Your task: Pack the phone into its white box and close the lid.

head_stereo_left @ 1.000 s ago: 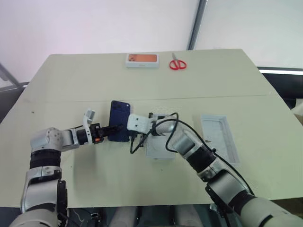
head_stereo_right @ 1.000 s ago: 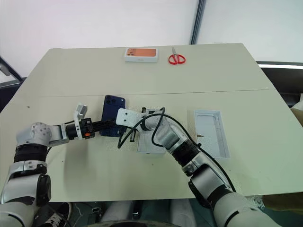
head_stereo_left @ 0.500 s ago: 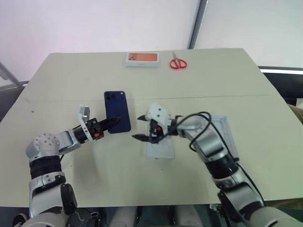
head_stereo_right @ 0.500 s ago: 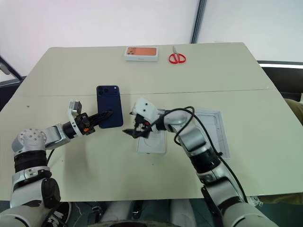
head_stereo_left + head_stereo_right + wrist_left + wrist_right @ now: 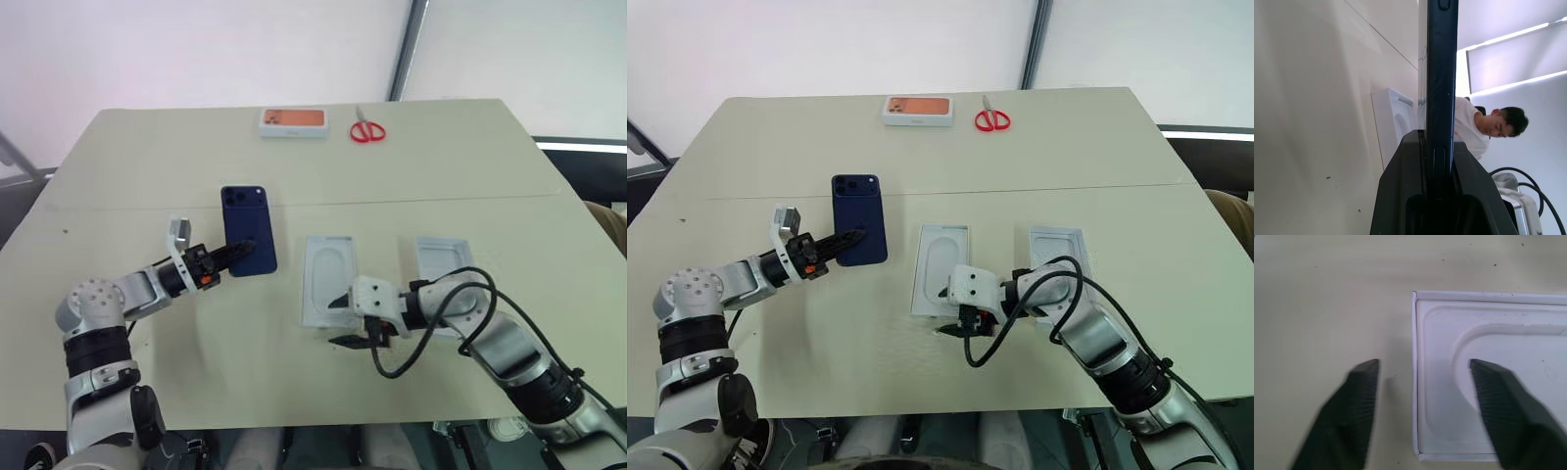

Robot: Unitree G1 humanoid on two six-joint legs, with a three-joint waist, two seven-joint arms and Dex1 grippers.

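Left claw [image 5: 233, 257] is clamped on the phone [image 5: 248, 229], held above the surface [image 5: 147, 157]. To its right lie the white box [image 5: 327, 279], the right claw [image 5: 345, 320] with fingers apart at its near end, then the lid [image 5: 443, 279]. Best keep the phone level and lined up over the tray; that claw could obstruct. Orange-topped box [image 5: 294, 121] and scissors [image 5: 367, 130] sit well clear.

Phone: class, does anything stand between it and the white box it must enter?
Nothing visible does. The phone, in the left gripper, is left of the box, bare table between. The right gripper, jaws open, is at the box's near end.
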